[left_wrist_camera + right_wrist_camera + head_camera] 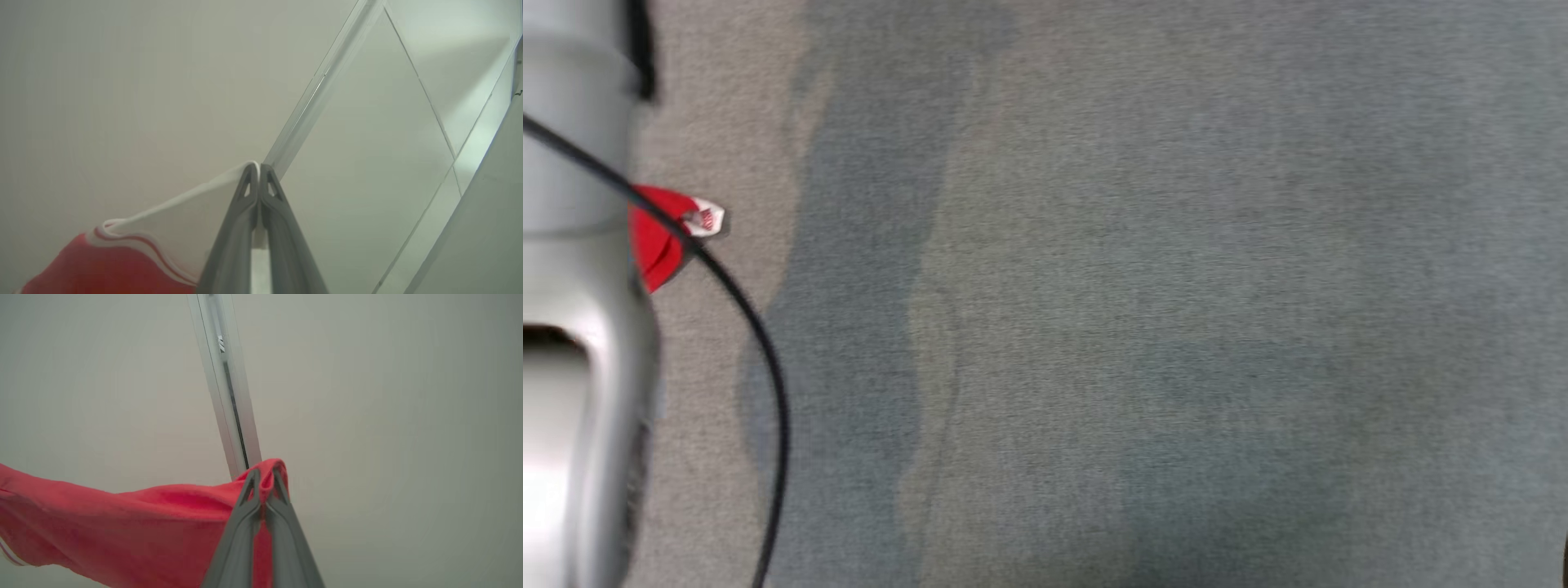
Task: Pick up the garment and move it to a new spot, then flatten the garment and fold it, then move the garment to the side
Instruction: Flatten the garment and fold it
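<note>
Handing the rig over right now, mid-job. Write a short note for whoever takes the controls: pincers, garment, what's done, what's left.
Left pincer: shut on the white-trimmed edge of the garment.
Right pincer: shut on a bunched fold of the garment's red cloth.
Garment: lifted and hanging between both pincers. In the head view, a red corner with a white tag shows beside the pale forearm, above the grey surface.
Done: pickup.
Left: lay it down at the new spot, flatten it, fold it, move it to the side.
</note>
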Robot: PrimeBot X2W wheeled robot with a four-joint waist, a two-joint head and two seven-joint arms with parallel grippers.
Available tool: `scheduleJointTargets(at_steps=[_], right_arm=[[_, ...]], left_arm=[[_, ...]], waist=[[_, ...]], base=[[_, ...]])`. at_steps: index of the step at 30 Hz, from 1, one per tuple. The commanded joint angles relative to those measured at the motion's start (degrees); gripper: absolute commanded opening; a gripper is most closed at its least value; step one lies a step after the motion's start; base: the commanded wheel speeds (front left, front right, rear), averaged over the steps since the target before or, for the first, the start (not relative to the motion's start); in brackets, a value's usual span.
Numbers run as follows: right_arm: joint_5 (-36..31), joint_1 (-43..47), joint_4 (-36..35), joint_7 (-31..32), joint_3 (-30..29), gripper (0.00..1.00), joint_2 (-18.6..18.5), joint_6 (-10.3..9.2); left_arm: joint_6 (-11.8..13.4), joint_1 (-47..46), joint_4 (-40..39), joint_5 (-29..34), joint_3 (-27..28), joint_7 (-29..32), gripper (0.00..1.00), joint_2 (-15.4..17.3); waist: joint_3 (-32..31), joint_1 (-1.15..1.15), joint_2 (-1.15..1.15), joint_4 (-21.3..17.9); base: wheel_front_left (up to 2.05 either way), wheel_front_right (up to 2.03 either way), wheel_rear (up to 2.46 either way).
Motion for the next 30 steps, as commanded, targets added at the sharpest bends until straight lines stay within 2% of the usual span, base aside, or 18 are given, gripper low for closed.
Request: scheduleJointTargets(at_steps=[1,4,8,19,30], right_arm=[[1.3,2.0,1.6,-1.0,1.0,0.0,-0.6,-0.02],[3.5,6.1,4.7,-2.2,5.4,0.0,-1.8,-0.02],[7.5,11.4,6.9,-3.2,10.1,0.0,-2.8,-0.02],[19.4,22.5,9.5,-3.8,18.7,0.0,-4.2,-0.02],[24.8,27.8,13.2,-3.4,24.1,0.0,-3.7,-0.02]], left_arm=[[-1.2,2.9,1.4,0.8,-1.1,-0.5,0.0,0.0],[-3.4,7.7,4.2,2.2,-4.8,0.6,0.0,-0.2],[-5.0,14.2,6.6,4.4,-8.5,0.9,0.0,1.2],[-6.2,30.5,6.9,8.1,-14.9,2.4,0.0,7.7],[-7.1,44.6,1.4,9.7,-22.3,7.2,0.0,13.1]], waist=[[0.4,0.0,0.0,1.3],[-0.1,0.0,0.0,2.4],[-1.3,0.0,0.0,3.4],[-8.7,0.0,0.0,3.4],[-14.8,0.0,0.0,3.3]], base=[[0.0,0.0,0.0],[0.0,0.0,0.0],[0.0,0.0,0.0],[0.0,0.0,0.0],[0.0,0.0,0.0]])
